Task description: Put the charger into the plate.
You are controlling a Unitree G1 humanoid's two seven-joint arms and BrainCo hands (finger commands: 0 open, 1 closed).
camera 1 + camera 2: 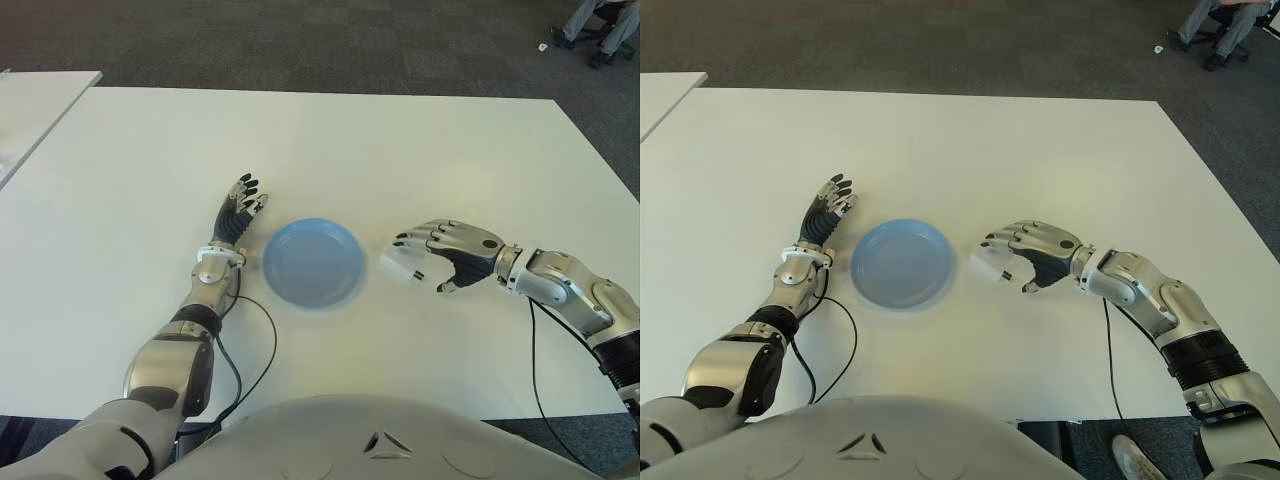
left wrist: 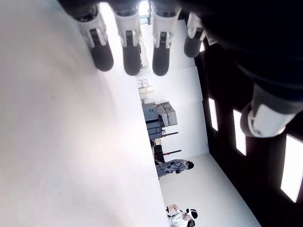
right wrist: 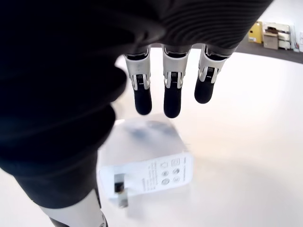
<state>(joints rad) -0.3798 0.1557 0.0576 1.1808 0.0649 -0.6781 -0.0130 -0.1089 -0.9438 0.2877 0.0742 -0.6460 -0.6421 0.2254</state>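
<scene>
The white charger (image 1: 401,266) lies on the table (image 1: 400,150), just right of the blue plate (image 1: 312,262). The right hand (image 1: 450,255) arches over the charger, fingers (image 3: 171,90) loosely curved and apart, gripping nothing. The left hand (image 1: 238,215) lies left of the plate, fingers extended.

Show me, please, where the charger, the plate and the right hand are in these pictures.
charger (image 3: 147,163), right wrist view, on its white printed face.
plate (image 1: 312,262), left eye view, on its bare blue centre.
right hand (image 1: 462,250), left eye view, on the back of the hand.
</scene>
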